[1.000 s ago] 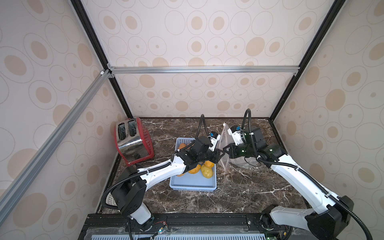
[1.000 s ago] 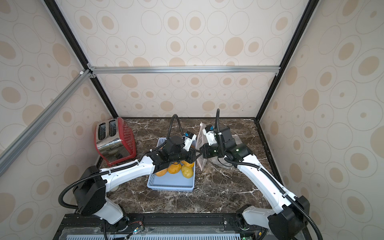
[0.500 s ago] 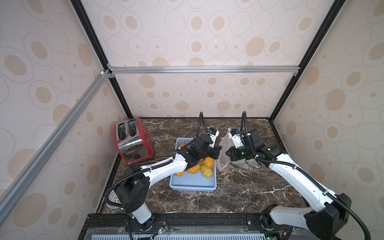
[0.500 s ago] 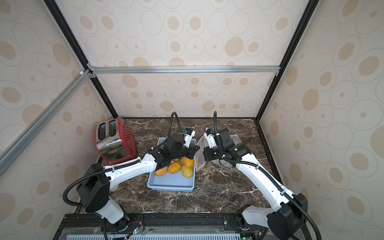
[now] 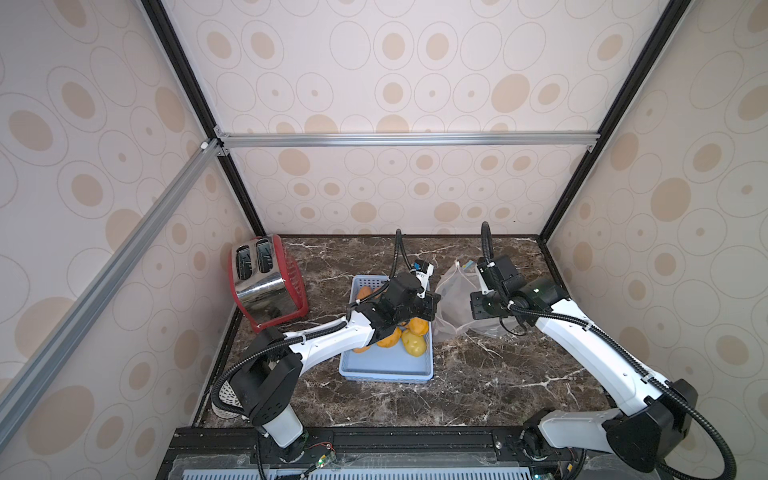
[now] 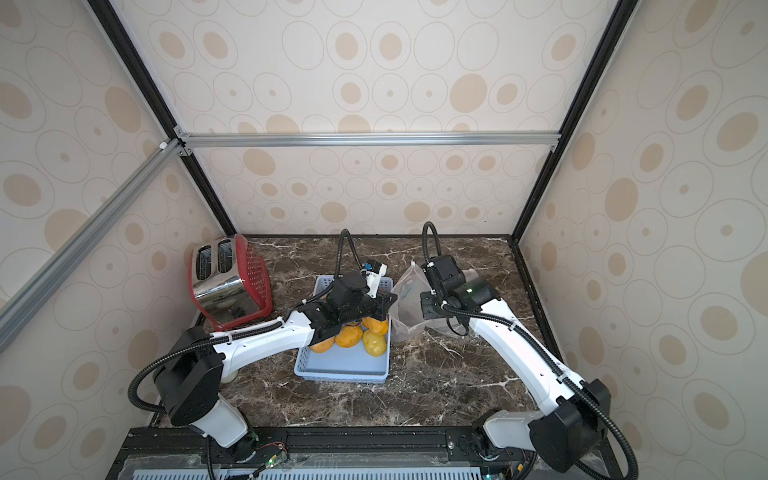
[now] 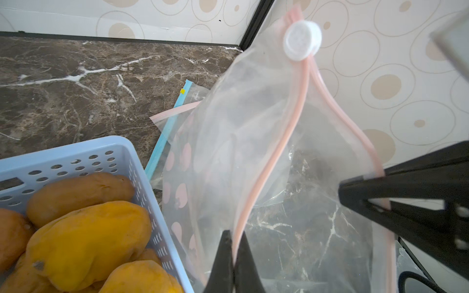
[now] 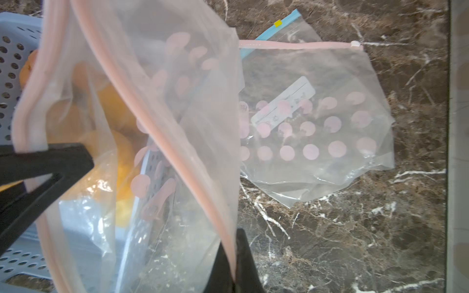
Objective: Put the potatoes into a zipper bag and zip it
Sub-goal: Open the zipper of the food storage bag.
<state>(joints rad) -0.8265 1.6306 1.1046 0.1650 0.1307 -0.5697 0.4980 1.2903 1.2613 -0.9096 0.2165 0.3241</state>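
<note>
A red and chrome toaster [image 5: 266, 284] stands at the left rear of the dark marble tabletop [image 5: 498, 374]. To its right sits a pale blue perforated basket [image 5: 386, 374], and the potatoes [image 5: 415, 343], orange-tan to yellow, lie heaped in its far half, partly hidden in both top views by the left arm reaching over them. At the basket's right edge the left fingers [image 7: 223, 263] are pressed together on one pink zip strip of a clear zipper bag [image 7: 253, 126]. The bag is held upright just beside the basket, with its white slider [image 7: 302, 40] at the far end of the zip. Its mouth gapes, the two pink strips parting between the grips. On the opposite lip the right fingers [image 8: 247, 263] pinch the other strip, likewise tight together. Further right, flat on the tabletop, lies a spare bag [image 8: 317, 121] printed with pink dots, and a blue-zipped bag [image 8: 279, 22] shows from under it.
</note>
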